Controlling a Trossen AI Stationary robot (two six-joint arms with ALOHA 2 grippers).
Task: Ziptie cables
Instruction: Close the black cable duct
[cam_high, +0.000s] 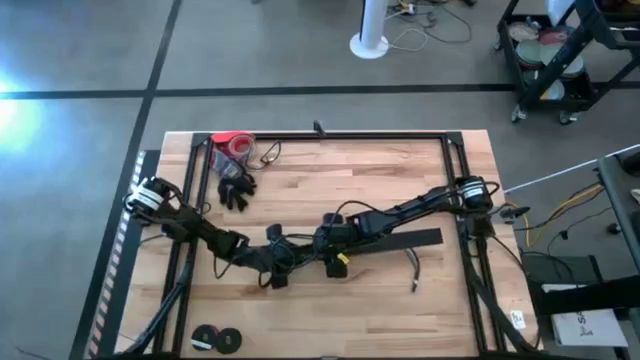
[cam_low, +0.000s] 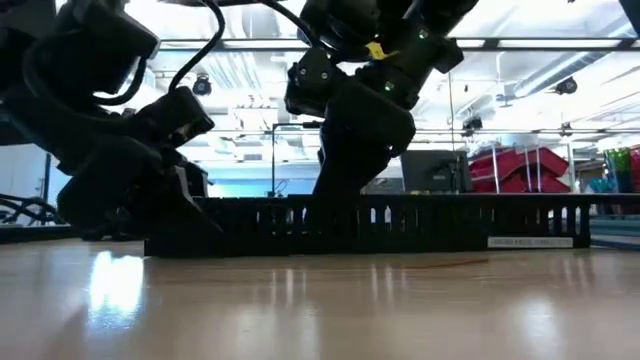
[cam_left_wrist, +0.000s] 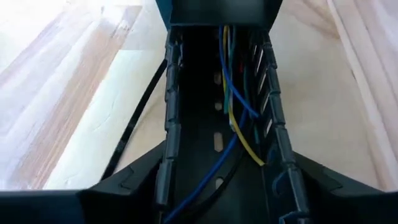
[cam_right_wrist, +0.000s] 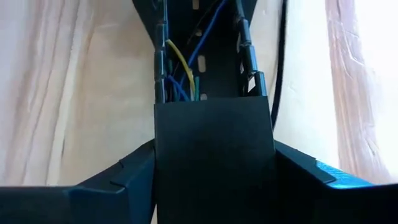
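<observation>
Near the middle of the desk (cam_high: 400, 290), a little toward its front edge, both arms meet over the slotted black duct (cam_low: 420, 222) that carries the cables (cam_left_wrist: 233, 99). These wires, blue, yellow and green among dark ones, lie loose along the duct's floor between its comb-like walls. The left gripper (cam_high: 272, 268) straddles one stretch of the duct and looks along the channel; its fingers (cam_left_wrist: 124, 186) sit outside both walls, apparently clamping the duct. The right gripper (cam_high: 332, 252) faces it from the other end, fingers (cam_right_wrist: 112, 180) closed on a flat black cover strip (cam_right_wrist: 214, 158) held over the channel.

The risk, as I judge it, is the strip catching a raised wire: the yellow one arches up off the floor and could be pinched or dragged. With both grippers close together, any sideways push may also skid the duct across the desk.

Room is tight between the two wrists. Open wood lies toward the front edge and the right side, apart from a thin dark lead (cam_high: 412, 272). Toward the back-left corner sit a black glove (cam_high: 236, 187) and a red roll (cam_high: 234, 144); two dark rolls (cam_high: 216, 339) rest at the front edge.
</observation>
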